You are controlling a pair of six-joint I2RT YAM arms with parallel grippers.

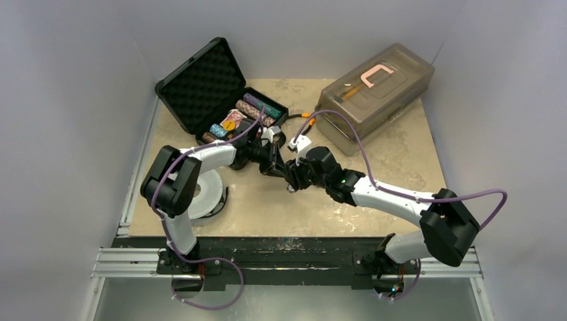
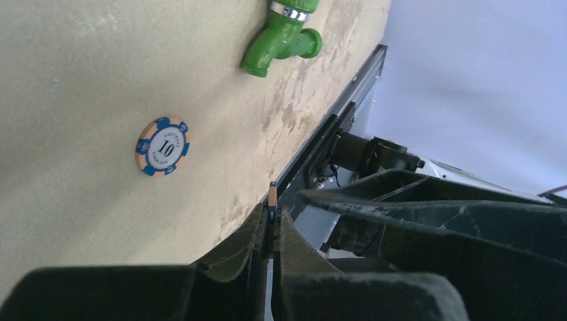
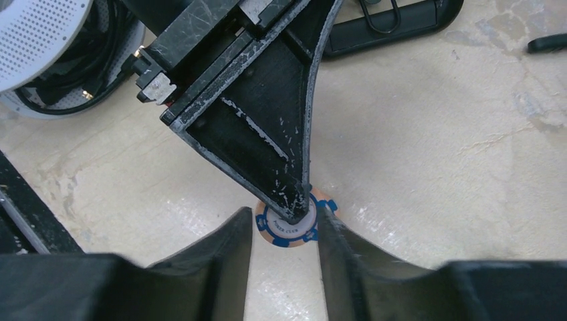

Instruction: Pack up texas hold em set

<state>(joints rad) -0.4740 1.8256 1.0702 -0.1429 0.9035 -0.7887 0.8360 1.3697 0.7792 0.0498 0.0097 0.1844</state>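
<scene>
Beige surface carries everything. Big grey box sits far right with its lid on, not my concern. Black case is far left and open, foam lid tipped back, tray mouth up. The chip rows lie on their sides inside, just beyond my grippers. My left gripper is clenched on the held chip, pads flat on its two faces. That chip is near the case's front edge and off the surface as far as I can judge. My right gripper brackets the same chip across the rim, both fingers clear of its edge, so it is not grasping it. Green faucet sits on the surface, apart. One flat chip, orange and blue, marked 10, lies face up on the surface, apart from my left gripper.

Handling, my guess: the chip is a light, rigid, hard disc with smooth faces. It would be slippery under a rim pinch and apt to pivot. A face pinch well in from the edge is the safer hold. Not fragile. The flat chip will be awkward: it is thin, with nothing to get under.

Orientation: a disc, so no long axis. Its thin axis runs across my left gripper's gap. It is edge-on in the left wrist view, one face towards the right wrist camera. To join the rows it should go in on edge, I judge.
</scene>
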